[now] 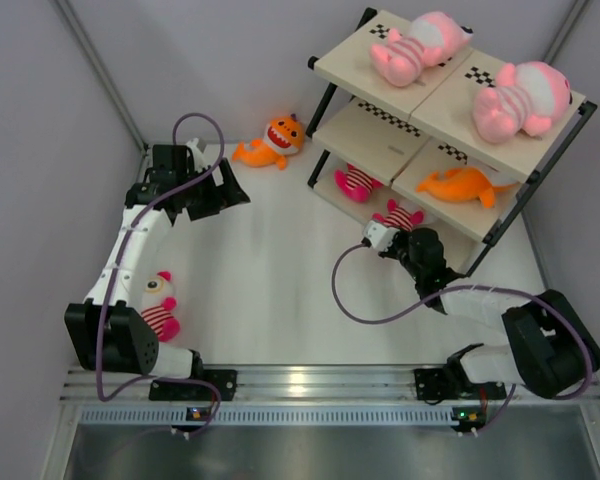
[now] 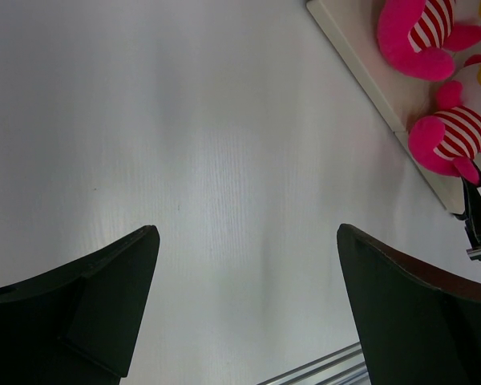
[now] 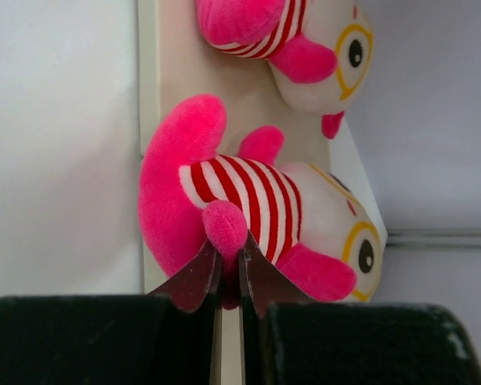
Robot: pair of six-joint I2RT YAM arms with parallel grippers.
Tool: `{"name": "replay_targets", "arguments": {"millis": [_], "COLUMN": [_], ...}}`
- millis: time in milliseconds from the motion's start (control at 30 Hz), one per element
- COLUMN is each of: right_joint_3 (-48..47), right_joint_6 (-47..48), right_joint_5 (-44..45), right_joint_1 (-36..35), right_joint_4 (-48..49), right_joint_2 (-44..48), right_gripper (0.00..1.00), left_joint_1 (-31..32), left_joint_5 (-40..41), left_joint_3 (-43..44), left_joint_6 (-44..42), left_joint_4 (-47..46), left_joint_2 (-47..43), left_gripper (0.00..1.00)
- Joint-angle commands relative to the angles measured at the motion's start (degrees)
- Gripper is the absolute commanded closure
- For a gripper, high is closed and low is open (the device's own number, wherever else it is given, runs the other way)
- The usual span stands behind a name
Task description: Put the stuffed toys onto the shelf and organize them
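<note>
White tabletop (image 1: 280, 300), pale grey walls (image 1: 40, 120), aluminium rail (image 1: 320, 383) along the near edge, soft glare

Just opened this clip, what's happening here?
The right hand is pinching a limb of a striped pink toy lying on the bottom level of the shelf, beside another like it. The left hand is open and holds nothing. An orange toy and a small striped toy are on the table, not yet shelved.
</note>
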State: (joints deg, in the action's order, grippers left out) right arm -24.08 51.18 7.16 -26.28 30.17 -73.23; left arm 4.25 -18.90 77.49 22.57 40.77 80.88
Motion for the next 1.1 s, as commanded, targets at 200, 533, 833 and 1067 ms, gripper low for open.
{"name": "replay_targets", "arguments": {"millis": [200, 533, 833, 1067], "right_joint_3": [-3.87, -7.83, -5.37, -5.98], "right_joint_6": [2.25, 5.25, 5.78, 3.93], "right_joint_5": [-12.61, -13.84, -8.39, -5.4], "right_joint_1": [6.59, 6.95, 5.81, 0.19], "right_joint_4": [5.42, 4.72, 2.96, -4.32], "right_joint_2": [-9.11, -13.69, -7.37, 1.5], "right_gripper": [0.96, 0.91, 0.35, 0.3], "left_joint_1": [-0.38, -0.38, -0.56, -1.17], "left_joint_5": [-0.36, 3.95, 2.81, 18.26], "left_joint_3": [1.7, -0.06, -1.38, -6.98], "left_joint_6": [-1.12, -8.14, -22.04, -34.68], "left_joint_4": [-1.05, -0.96, 4.3, 13.37], "left_joint_2": [-1.78, -2.31, -3.36, -7.31], "left_gripper": [0.01, 0.01, 0.01, 0.04]}}
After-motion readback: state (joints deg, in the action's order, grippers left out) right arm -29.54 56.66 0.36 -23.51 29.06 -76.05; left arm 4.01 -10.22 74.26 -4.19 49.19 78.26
